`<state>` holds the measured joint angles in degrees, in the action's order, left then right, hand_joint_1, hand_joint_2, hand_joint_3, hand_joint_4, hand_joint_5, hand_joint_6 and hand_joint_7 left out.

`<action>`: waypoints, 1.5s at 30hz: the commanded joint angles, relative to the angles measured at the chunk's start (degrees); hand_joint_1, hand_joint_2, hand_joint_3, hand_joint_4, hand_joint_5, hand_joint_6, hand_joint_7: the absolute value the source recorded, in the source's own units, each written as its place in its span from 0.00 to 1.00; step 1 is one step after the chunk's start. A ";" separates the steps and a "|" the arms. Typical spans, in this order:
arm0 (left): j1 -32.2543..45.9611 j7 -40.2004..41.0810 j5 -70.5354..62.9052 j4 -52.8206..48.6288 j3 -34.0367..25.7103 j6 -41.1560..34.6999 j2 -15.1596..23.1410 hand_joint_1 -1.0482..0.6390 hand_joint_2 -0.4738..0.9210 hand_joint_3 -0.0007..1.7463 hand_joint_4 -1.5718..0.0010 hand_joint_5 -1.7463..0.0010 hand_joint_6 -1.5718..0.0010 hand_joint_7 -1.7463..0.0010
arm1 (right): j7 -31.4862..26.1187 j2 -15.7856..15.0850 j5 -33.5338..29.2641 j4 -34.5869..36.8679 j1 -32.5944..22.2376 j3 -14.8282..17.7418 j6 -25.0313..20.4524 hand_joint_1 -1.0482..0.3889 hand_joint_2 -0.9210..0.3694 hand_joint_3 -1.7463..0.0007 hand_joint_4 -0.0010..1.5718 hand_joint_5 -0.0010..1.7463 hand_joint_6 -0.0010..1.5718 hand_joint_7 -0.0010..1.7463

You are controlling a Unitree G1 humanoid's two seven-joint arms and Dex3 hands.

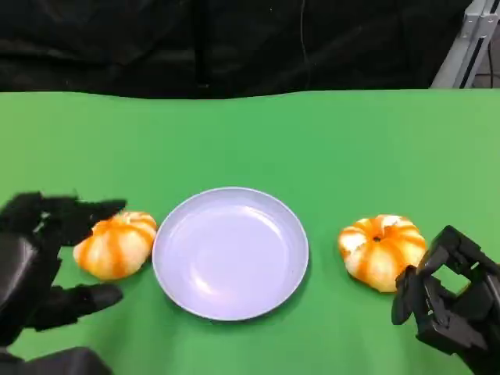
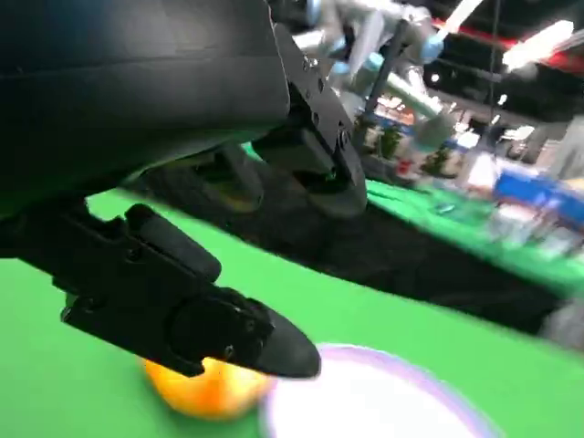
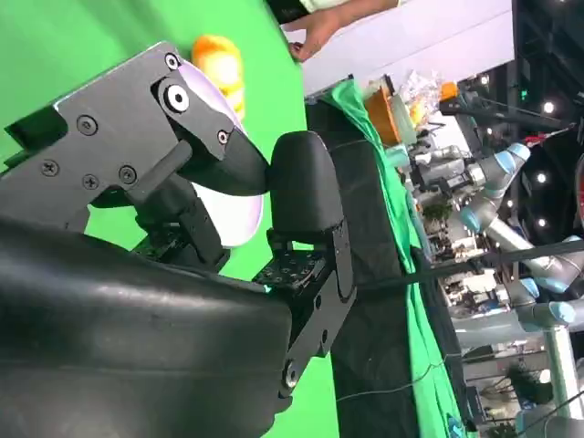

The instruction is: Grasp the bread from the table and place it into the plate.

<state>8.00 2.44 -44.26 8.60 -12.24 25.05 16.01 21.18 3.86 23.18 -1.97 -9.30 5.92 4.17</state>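
Note:
Two orange-and-white striped bread rolls lie on the green table, one on each side of a pale lilac plate [image 1: 258,205]. The left bread [image 1: 117,245] is just off the plate's left rim. My left hand [image 1: 43,262] is beside it with fingers spread, one finger over the bread's far-left top and the thumb on the near side, not closed on it. In the left wrist view the bread [image 2: 205,391] shows beyond the fingertips [image 2: 274,347], with the plate [image 2: 383,401] next to it. The right bread [image 1: 383,251] lies close to my right hand [image 1: 449,301], whose fingers are curled in and hold nothing.
The green table [image 1: 250,133] ends at a black curtain at the back. A metal frame [image 1: 469,43] stands at the far right corner. In the right wrist view a person's hand [image 3: 319,32] rests at the table's edge beyond the far bread [image 3: 219,59] and the plate [image 3: 245,217].

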 commanded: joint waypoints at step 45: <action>-29.68 -14.96 -4.48 -33.86 32.15 -23.24 13.43 0.15 1.00 0.16 0.79 0.99 0.79 1.00 | 0.06 -0.47 0.57 0.21 0.36 0.39 2.09 0.62 0.35 0.28 0.56 1.00 0.41 0.98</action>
<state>-20.37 -12.75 -49.24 -23.95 19.05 2.27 28.94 21.62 3.96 23.39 -1.14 -8.90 5.91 6.33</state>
